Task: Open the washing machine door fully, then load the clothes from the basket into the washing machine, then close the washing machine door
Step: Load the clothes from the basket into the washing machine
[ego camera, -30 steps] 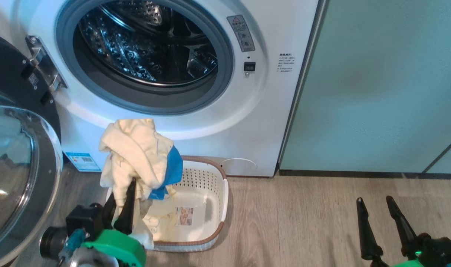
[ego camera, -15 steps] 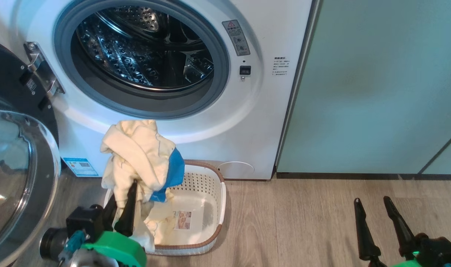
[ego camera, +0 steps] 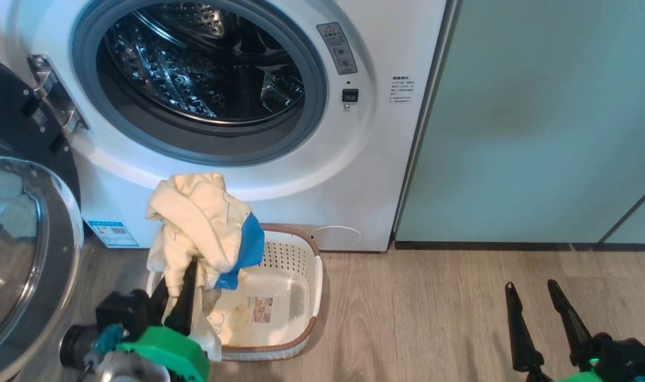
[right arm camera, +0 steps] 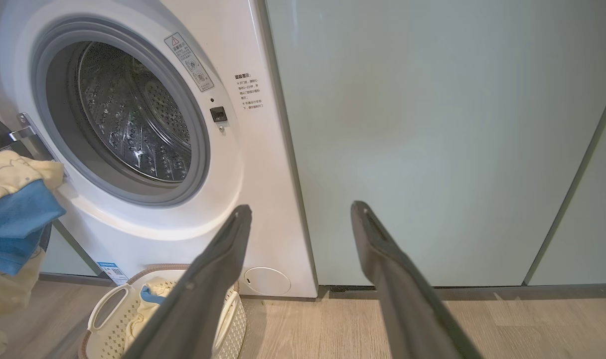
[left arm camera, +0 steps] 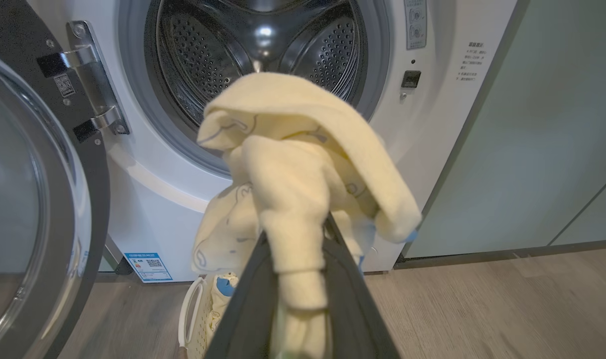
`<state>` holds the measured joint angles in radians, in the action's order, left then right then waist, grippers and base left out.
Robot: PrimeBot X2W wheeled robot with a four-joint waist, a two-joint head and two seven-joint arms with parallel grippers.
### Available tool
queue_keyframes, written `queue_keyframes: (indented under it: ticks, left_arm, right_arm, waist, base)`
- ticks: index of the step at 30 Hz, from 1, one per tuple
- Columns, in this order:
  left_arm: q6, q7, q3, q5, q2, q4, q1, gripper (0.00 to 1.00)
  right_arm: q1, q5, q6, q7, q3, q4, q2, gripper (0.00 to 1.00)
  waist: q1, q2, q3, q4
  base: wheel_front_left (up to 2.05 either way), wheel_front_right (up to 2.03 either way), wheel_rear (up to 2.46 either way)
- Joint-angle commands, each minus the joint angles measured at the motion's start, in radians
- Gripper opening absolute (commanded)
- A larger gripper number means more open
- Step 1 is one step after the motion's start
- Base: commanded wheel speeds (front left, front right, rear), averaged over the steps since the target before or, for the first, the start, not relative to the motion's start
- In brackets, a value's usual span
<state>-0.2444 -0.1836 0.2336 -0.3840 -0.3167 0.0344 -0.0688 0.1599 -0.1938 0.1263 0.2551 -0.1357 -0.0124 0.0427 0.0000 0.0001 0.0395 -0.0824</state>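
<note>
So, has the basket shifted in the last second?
No. The basket still sits just left of the round hatch on the washing machine; the whole view slid, so the camera moved.

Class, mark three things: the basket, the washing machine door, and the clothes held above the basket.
the basket (ego camera: 284, 259), head view, on its perforated back wall.
the washing machine door (ego camera: 12, 239), head view, on its clear glass bowl.
the clothes (left arm camera: 303, 149), left wrist view, on a pale yellow fold.
</note>
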Motion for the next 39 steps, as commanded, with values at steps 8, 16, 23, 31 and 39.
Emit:
queue_keyframes:
  ticks: [8, 16, 23, 31, 39]
  left_arm:
    - [0.043, -0.02, -0.045, -0.04, -0.015, -0.079, 0.154, 0.0]
    - [0.088, -0.026, -0.061, -0.074, -0.019, -0.217, 0.299, 0.0]
    - [0.126, 0.007, -0.076, -0.098, -0.045, -0.332, 0.477, 0.0]
    - [0.171, 0.118, -0.084, -0.109, -0.122, -0.436, 0.716, 0.0]
    - [0.205, 0.32, -0.097, -0.151, -0.2, -0.504, 0.945, 0.0]
  right_arm:
    - [-0.064, -0.008, 0.004, 0.007, -0.036, 0.041, 0.008, 1.0]
    - [-0.107, -0.018, 0.004, 0.007, -0.038, 0.058, 0.008, 1.0]
    - [-0.158, -0.04, 0.004, 0.007, -0.032, 0.077, 0.008, 1.0]
    - [-0.227, -0.086, 0.004, 0.007, -0.039, 0.098, 0.008, 1.0]
    - [-0.272, -0.124, 0.004, 0.007, -0.046, 0.114, 0.008, 1.0]
  waist:
    - [0.0, -0.0001, 0.043, -0.027]
    - [0.0, -0.0001, 0.144, -0.064]
    - [0.0, -0.0001, 0.268, -0.101]
    - [0.0, -0.0001, 0.408, -0.155]
    - [0.0, -0.0001, 0.506, -0.192]
  base:
    - [0.0, 0.0, 0.0]
    - [0.0, 0.0, 0.0]
    - [0.0, 0.0, 0.0]
    - [0.0, 0.0, 0.0]
    - [0.0, 0.0, 0.0]
